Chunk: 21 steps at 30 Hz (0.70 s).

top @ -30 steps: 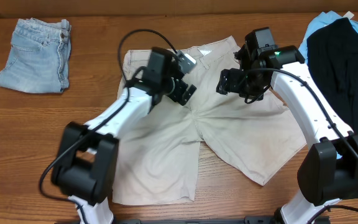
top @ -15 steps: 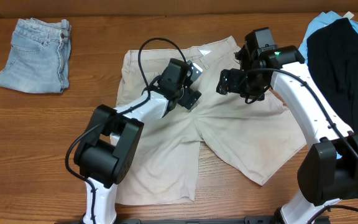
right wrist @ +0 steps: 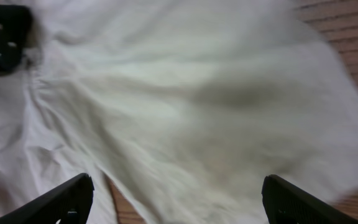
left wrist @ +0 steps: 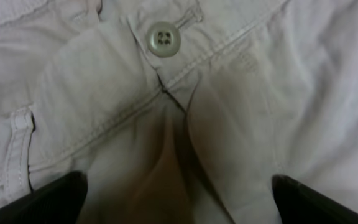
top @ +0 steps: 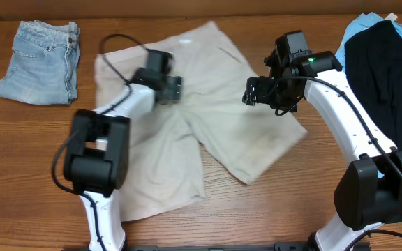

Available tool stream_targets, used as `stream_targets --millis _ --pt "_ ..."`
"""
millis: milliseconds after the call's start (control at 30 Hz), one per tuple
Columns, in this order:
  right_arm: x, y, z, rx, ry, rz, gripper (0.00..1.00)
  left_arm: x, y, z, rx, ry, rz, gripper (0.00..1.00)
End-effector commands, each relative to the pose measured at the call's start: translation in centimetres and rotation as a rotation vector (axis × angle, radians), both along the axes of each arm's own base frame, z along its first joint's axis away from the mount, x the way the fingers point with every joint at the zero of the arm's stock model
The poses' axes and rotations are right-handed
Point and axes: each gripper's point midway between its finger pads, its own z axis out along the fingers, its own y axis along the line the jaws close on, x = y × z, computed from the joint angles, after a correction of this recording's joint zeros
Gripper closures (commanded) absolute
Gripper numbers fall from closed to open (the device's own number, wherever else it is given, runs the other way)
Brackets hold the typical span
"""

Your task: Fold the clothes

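The pale beige khaki shorts (top: 222,129) lie spread on the wooden table, waistband toward the far side and legs toward me. My left gripper (top: 163,87) is open and pressed down on the cloth at the fly. In the left wrist view the fly button (left wrist: 163,38) is ahead of the jaws (left wrist: 179,199), with bunched cloth between the fingers. My right gripper (top: 260,94) is open and hovers over the right leg. In the right wrist view the blurred cloth (right wrist: 197,93) lies below its jaws (right wrist: 179,199).
Folded light-blue denim shorts (top: 39,61) lie at the far left. A black garment (top: 386,77) lies over a sky-blue one (top: 358,35) at the far right. Bare wooden table (top: 33,153) shows around the shorts.
My left gripper has swept left along the waistband, and the whole pair of shorts has slid and turned left with it. The right arm has stayed in place.
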Motion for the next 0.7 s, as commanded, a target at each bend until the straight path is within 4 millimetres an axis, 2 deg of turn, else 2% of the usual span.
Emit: stream_targets --millis 0,133,333,467,667 --pt "0.7 0.0 2.2 0.011 -0.07 -0.008 0.09 -1.5 6.9 -2.6 0.037 0.151 0.178 0.0" --pt "1.1 0.1 2.3 0.015 -0.085 -0.009 0.09 -1.7 8.7 -0.1 0.025 0.228 0.21 0.0" --pt "1.1 0.6 2.5 0.045 -0.078 -0.022 0.09 -1.5 8.9 6.6 0.035 0.282 0.208 0.0" --pt "0.0 2.7 2.6 0.082 -0.059 0.03 0.09 -0.8 8.0 13.3 -0.028 0.242 0.197 0.0" --pt "-2.9 7.0 1.6 0.07 -0.026 0.153 0.09 -0.6 6.8 21.4 -0.133 0.133 0.158 0.0"
